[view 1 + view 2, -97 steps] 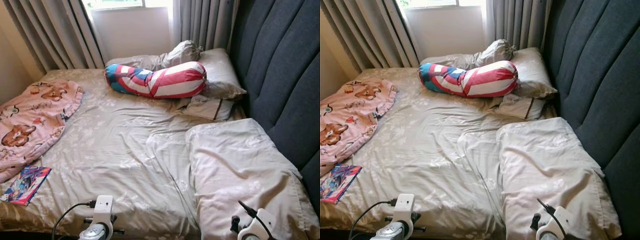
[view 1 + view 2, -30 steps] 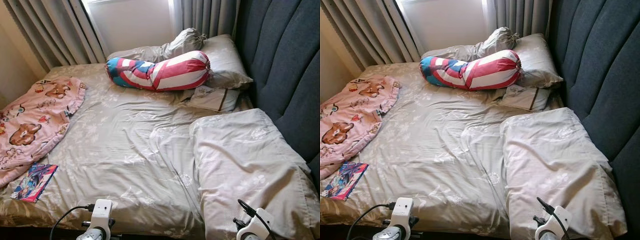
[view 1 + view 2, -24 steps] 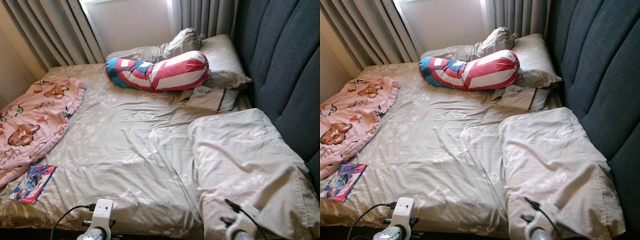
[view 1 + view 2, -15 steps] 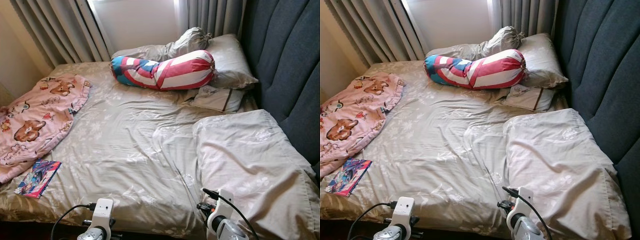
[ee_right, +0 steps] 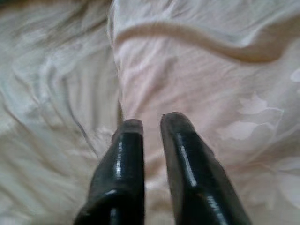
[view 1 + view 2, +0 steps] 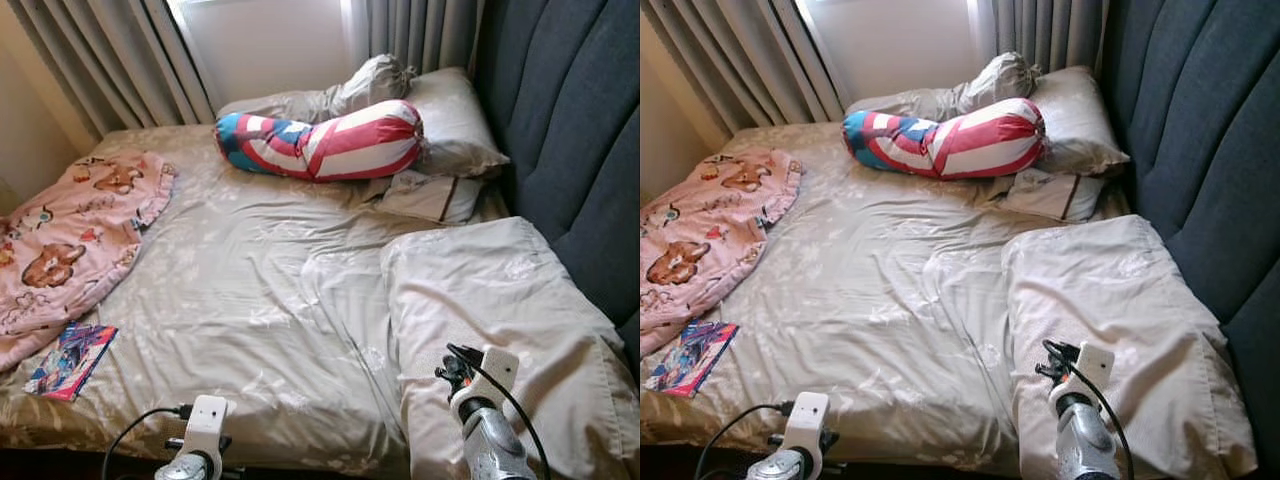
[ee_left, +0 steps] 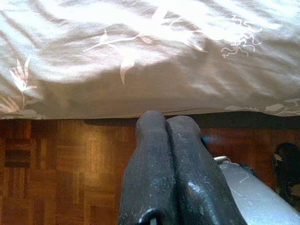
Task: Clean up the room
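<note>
Left eye view, lower right: right gripper (image 5: 151,123) now raised over near pillow (image 6: 500,320), higher in frame than half a second ago; wrist view shows its fingers slightly parted above the pillow's edge, holding nothing. Lower left: left gripper (image 7: 165,123) unchanged, fingers pressed together, low beside bed edge over wooden floor (image 7: 56,164). Left edge: comic book (image 6: 72,358) on sheet (image 6: 250,280), touching pink blanket (image 6: 70,230). Upper centre: striped bolster (image 6: 320,145) resting against far pillows (image 6: 445,125), headboard (image 6: 570,150) at right. Camera shifted slightly; bedding lies as before
</note>
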Robot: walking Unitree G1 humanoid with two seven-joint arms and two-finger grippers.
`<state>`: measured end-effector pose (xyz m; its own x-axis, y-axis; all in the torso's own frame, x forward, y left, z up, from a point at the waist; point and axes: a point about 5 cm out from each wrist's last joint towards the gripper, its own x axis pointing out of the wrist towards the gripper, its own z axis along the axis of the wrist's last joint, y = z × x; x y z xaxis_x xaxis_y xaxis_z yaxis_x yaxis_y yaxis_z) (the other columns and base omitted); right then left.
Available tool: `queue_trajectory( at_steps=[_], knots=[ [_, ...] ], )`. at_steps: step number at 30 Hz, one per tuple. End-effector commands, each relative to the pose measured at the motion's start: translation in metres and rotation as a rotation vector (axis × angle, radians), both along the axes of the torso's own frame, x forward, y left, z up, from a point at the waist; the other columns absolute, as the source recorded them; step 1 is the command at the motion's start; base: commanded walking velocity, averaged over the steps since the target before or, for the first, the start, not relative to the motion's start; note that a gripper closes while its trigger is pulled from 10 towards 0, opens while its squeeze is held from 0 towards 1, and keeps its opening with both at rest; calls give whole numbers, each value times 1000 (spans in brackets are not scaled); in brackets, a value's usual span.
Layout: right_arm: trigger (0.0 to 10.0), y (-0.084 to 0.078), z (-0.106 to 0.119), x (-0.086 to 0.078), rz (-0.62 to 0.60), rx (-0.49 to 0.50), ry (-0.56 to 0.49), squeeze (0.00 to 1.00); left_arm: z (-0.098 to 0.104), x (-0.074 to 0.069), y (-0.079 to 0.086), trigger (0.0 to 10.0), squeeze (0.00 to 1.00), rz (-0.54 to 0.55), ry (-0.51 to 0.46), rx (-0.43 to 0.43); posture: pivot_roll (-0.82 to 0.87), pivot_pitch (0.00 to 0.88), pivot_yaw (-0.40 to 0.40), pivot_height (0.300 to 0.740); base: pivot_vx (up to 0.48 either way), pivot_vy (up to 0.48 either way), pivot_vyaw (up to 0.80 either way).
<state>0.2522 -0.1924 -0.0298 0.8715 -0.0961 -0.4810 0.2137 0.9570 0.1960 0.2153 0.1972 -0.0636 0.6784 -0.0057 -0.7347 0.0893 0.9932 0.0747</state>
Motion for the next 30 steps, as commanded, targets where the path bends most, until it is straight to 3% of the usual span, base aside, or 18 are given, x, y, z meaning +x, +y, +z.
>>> queue_trajectory(
  at_steps=[1, 4, 8, 11, 15, 18, 19, 24, 25, 27, 30],
  knots=[
    [10000, -4, -2, -3, -1, -45, 31, 1000, 2, 2, 4, 10000, 0, 0, -3, 16, -46, 66, 126, 740, 0, 0, 0],
    [10000, -7, -5, -6, 0, -77, 68, 1000, 2, 2, 4, 10000, 0, 0, -4, 16, -50, 65, 125, 740, 0, 0, 0],
    [10000, -14, -9, -15, 36, -198, 124, 1000, 2, 2, 3, 10000, 0, 0, -4, 16, -57, 64, 126, 740, 0, 0, 0],
    [10000, -23, -3, -19, 52, -310, 88, 1000, 2, 3, 3, 10000, 0, -3, -4, 16, -60, 62, 125, 740, 0, 0, 0],
    [10000, -31, 5, -19, -21, -333, 37, 1000, 2, 3, 2, 10000, 0, -4, -4, 16, -62, 59, 123, 740, 0, 0, 0],
    [10000, -43, 18, -21, -123, -394, -45, 1000, 2, 4, 2, 10000, 0, -4, -5, 16, -62, 58, 123, 740, 0, 0, 0],
    [10000, -53, 27, -25, -214, -446, -94, 1000, 3, 4, 2, 10000, 0, -4, -5, 17, -64, 58, 123, 740, 0, 0, 0],
    [10000, -73, 43, -40, -372, -569, -155, 1000, 3, 5, 1, 10000, 0, -6, -6, 18, -69, 54, 123, 740, 0, 0, 0],
    [10000, -73, 43, -40, -372, -569, -155, 1000, 3, 5, 1, 10000, 0, -6, -6, 18, -69, 54, 123, 740, 0, 0, 0],
    [10000, -89, 49, -56, -496, -701, -127, 1000, 3, 6, 0, 10000, 0, -8, -6, 17, -71, 52, 123, 740, 0, 0, 0],
    [10000, -95, 46, -63, -543, -681, -88, 1000, 3, 6, 0, 10000, 0, -9, -6, 17, -74, 51, 124, 740, 0, 0, 0]
  ],
)
